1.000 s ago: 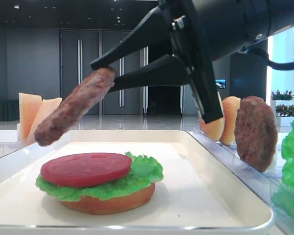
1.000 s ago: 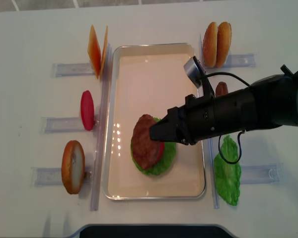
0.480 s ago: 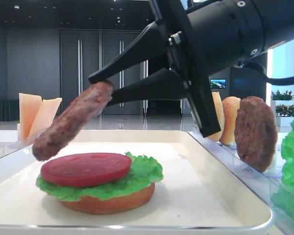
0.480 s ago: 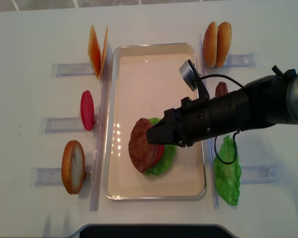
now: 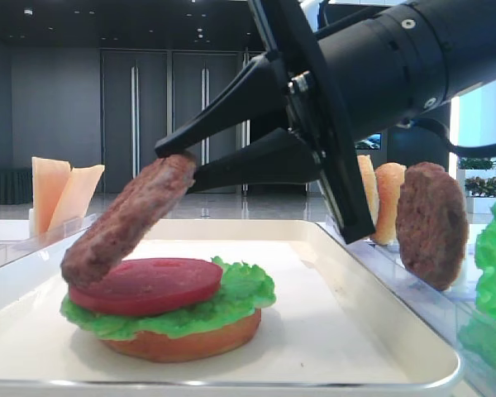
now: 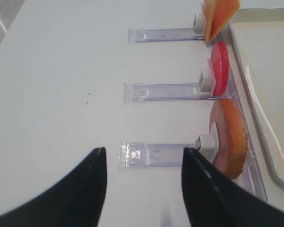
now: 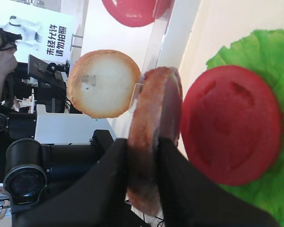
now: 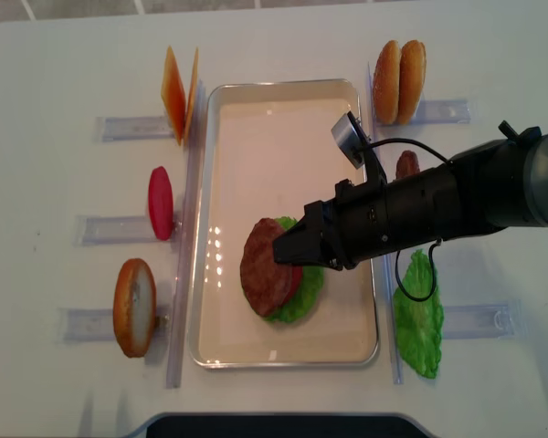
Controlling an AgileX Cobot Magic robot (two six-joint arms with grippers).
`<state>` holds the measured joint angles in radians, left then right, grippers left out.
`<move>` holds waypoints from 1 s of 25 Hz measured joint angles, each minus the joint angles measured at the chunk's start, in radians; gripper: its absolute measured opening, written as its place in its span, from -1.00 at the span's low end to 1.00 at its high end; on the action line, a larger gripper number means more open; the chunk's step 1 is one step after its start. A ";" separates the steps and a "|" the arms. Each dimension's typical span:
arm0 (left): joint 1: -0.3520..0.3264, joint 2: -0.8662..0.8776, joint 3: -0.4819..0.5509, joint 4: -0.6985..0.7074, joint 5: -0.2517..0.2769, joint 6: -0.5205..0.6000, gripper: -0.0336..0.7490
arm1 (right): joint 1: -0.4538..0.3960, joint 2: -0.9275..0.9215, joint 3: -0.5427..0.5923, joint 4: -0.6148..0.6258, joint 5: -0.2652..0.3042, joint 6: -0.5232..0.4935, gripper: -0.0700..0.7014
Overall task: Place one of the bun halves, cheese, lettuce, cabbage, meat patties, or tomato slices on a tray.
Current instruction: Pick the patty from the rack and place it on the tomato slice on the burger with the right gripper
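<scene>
The right hand [image 8: 288,248] is clenched on a meat patty [image 8: 263,278], pinching its edge between two black fingers [image 7: 175,184]. The patty hangs tilted, its low end touching or almost touching the tomato slice [image 5: 145,285]; I cannot tell which. That tomato slice lies on a lettuce leaf [image 5: 240,294] on a bun base [image 5: 182,343], all stacked on the white tray [image 8: 256,119] toward its 6 o'clock end.

From above, two cheese slices [image 8: 178,91] stand at 11 o'clock of the tray, another tomato slice [image 8: 161,203] at 9 o'clock, and a bun half [image 8: 134,307] at 8 o'clock. Two bun tops [image 8: 399,81] stand at 1 o'clock, a second patty [image 8: 407,164] at 3 o'clock, and more lettuce [image 8: 418,315] at 4 o'clock.

The left hand [image 6: 143,187] hangs over the white counter [image 6: 57,94], its fingers spread apart and gripping nothing.
</scene>
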<state>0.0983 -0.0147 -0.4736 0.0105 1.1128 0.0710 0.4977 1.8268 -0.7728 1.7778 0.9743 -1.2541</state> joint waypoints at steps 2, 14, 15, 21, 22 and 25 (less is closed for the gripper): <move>0.000 0.000 0.000 0.000 0.000 0.000 0.08 | 0.000 0.000 0.000 -0.001 0.000 -0.001 -0.37; 0.000 0.000 0.000 0.000 0.000 0.000 0.08 | 0.000 0.000 0.000 -0.003 0.000 -0.004 -0.37; 0.000 0.000 0.000 0.000 0.000 0.000 0.08 | 0.000 0.000 0.000 -0.003 0.000 -0.004 -0.37; 0.000 0.000 0.000 0.000 0.000 0.000 0.08 | 0.000 0.000 0.000 -0.003 -0.010 -0.007 -0.28; 0.000 0.000 0.000 0.000 0.000 0.000 0.08 | 0.000 0.000 0.000 -0.003 -0.014 -0.007 -0.24; 0.000 0.000 0.000 0.000 0.000 0.000 0.08 | 0.000 0.000 0.000 -0.003 -0.035 -0.007 -0.17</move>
<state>0.0983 -0.0147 -0.4736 0.0105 1.1128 0.0710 0.4977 1.8268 -0.7728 1.7750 0.9391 -1.2611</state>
